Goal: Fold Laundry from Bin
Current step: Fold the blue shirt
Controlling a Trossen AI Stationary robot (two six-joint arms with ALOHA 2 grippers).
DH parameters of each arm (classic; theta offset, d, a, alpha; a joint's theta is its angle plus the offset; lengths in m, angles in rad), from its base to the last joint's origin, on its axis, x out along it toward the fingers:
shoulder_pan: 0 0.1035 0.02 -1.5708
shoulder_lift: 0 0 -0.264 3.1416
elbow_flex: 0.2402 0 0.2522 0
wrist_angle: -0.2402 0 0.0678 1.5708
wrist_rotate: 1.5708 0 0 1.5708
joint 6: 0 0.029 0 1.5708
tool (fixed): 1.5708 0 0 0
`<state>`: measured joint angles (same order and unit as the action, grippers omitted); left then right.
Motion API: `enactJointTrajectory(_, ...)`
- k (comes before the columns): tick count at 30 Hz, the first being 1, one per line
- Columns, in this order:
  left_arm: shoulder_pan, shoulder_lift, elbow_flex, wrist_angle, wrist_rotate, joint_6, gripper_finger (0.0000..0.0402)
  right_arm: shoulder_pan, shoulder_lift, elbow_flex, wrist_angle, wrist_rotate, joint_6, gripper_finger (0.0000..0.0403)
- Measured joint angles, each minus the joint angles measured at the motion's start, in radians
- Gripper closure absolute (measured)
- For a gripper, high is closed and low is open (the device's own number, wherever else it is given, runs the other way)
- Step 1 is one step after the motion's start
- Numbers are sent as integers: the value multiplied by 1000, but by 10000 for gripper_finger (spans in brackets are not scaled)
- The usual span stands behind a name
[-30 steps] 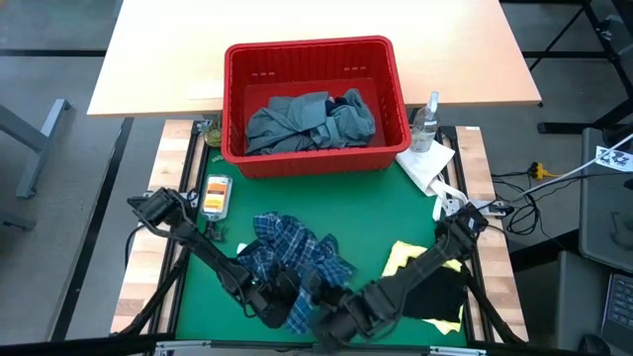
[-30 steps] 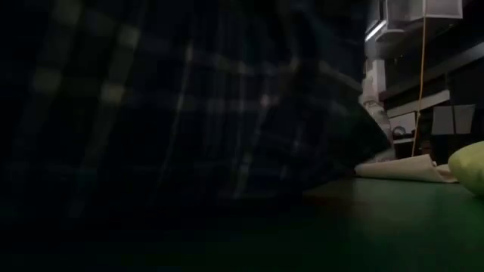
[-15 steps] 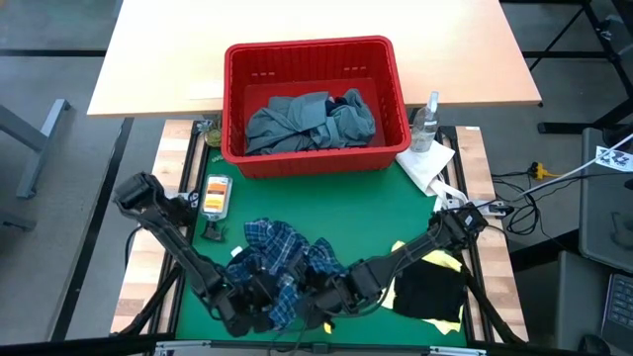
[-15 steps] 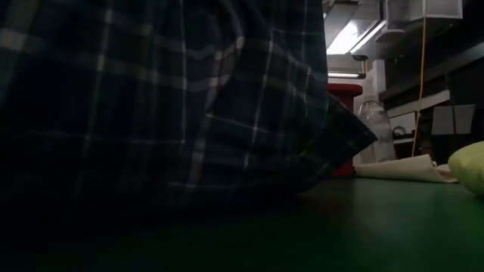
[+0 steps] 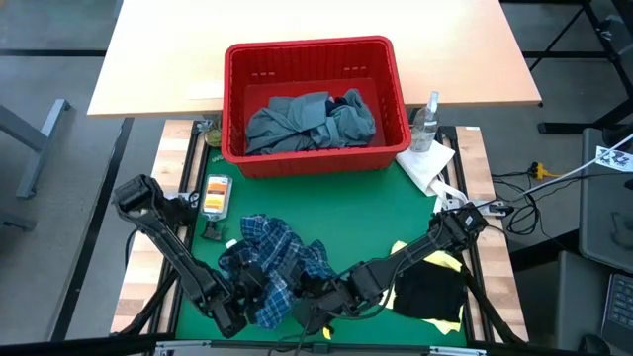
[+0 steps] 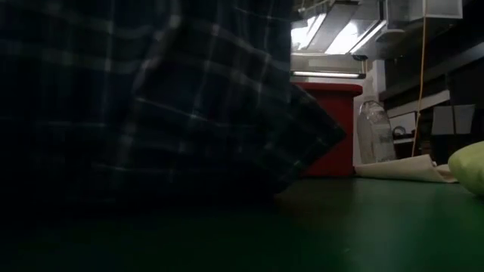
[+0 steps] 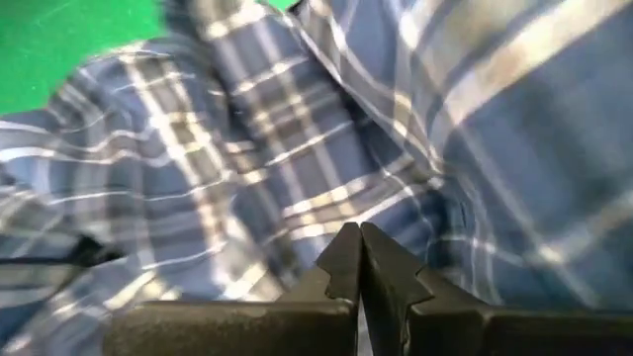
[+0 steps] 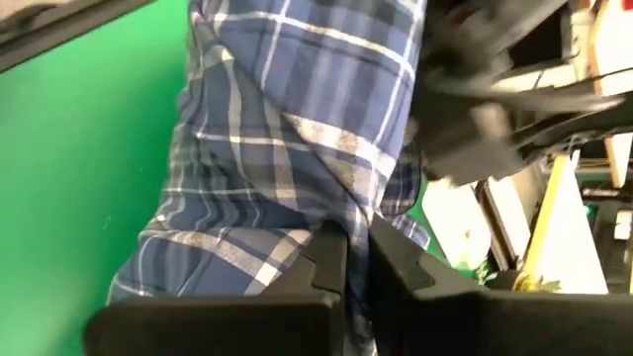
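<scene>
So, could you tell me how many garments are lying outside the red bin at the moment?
3: the plaid shirt on the mat's front, and the navy garment atop the yellow one front right. Others may hide underneath.

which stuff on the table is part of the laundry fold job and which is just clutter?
Job:
- plaid shirt, pinched by left gripper and right gripper
- grey-blue garment in red bin
- dark navy garment
- yellow garment

Lying about:
- clear bottle
- white paper towel
- small orange-labelled item at the mat's left edge
</scene>
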<state>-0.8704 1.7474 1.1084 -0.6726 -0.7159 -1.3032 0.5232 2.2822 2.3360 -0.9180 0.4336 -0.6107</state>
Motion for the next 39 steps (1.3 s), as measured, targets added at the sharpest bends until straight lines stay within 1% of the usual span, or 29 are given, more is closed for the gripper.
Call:
enactJointTrajectory(4,13,87,0,67,3,1,401,0,0,0,27,-1,-26,382)
enactJointTrajectory(7,28,158,0,161,14,18,401,0,0,0,24,-40,-27,382)
enactJointTrajectory(10,49,220,0,304,55,98,401,8,-6,0,24,-94,-26,382)
enactJointTrajectory(13,70,263,4,494,93,195,401,18,-9,0,27,-116,-26,382)
enactJointTrajectory(17,95,290,1,721,171,352,401,32,-10,0,33,-116,-26,382)
enactJointTrajectory(19,108,292,-2,805,230,428,401,37,-10,0,36,-115,-26,382)
enactJointTrajectory(21,122,292,-2,870,311,470,401,35,-11,0,36,-103,-26,382)
enactJointTrajectory(24,134,290,-2,883,422,487,401,30,-12,0,32,-86,-26,382)
enactJointTrajectory(26,131,290,-2,883,460,499,401,28,-12,0,31,-87,-26,381)
enactJointTrajectory(33,103,278,-2,857,464,508,401,37,-12,0,36,-106,-26,381)
enactJointTrajectory(36,91,256,-2,813,462,510,401,45,-13,1,35,-105,-27,381)
enactJointTrajectory(39,78,217,-1,736,425,504,401,52,-13,1,32,-101,-27,381)
